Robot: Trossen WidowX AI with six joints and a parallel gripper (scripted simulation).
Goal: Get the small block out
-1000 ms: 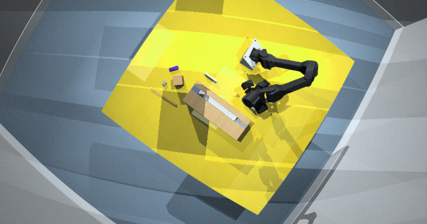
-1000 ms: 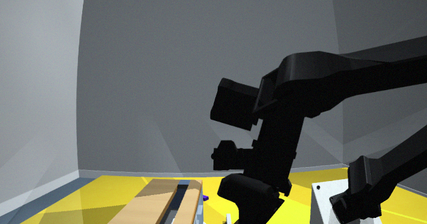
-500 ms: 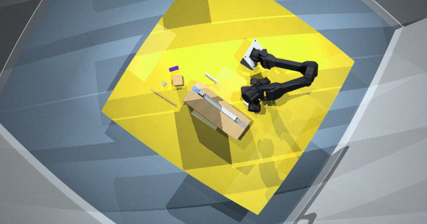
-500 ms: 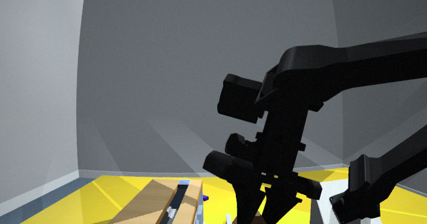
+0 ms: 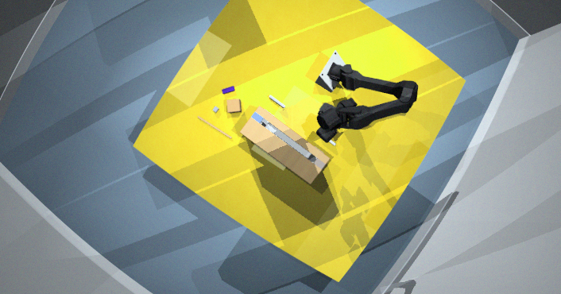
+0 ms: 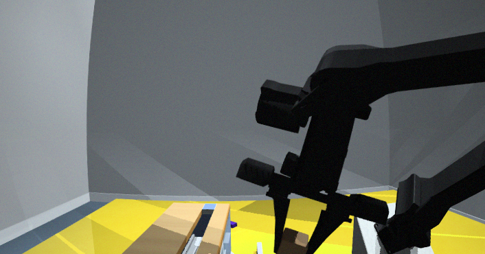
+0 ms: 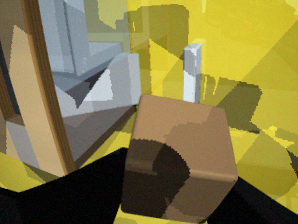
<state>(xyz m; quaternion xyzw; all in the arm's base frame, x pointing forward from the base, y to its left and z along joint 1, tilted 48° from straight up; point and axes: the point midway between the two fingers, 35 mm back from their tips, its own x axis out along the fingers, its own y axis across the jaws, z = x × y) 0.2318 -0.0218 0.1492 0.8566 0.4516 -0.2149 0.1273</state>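
Note:
My gripper [image 5: 337, 120] [image 6: 292, 248] [image 7: 168, 165] is shut on a brown block [image 6: 291, 239] [image 7: 180, 125], a wood-toned cube between the black fingertips. It is held outside the box, off the box's end; its underside is not shown clearly. The wooden box [image 5: 295, 166] [image 6: 154, 231] [image 7: 47, 95] stands beside the gripper, at the left in the wrist view. A narrow opening along its top shows the grey shelf [image 5: 292, 141] [image 6: 191, 246]. I cannot tell whether anything rests on the shelf.
On the yellow table [image 5: 222, 168] lie a tan block [image 5: 234, 106], a purple block [image 5: 228, 90], a small grey cube [image 5: 215, 109], a thin tan stick [image 5: 214, 127] and a white bar [image 5: 276, 101] [image 6: 260, 248]. Another white piece [image 5: 333, 142] shows beside the gripper.

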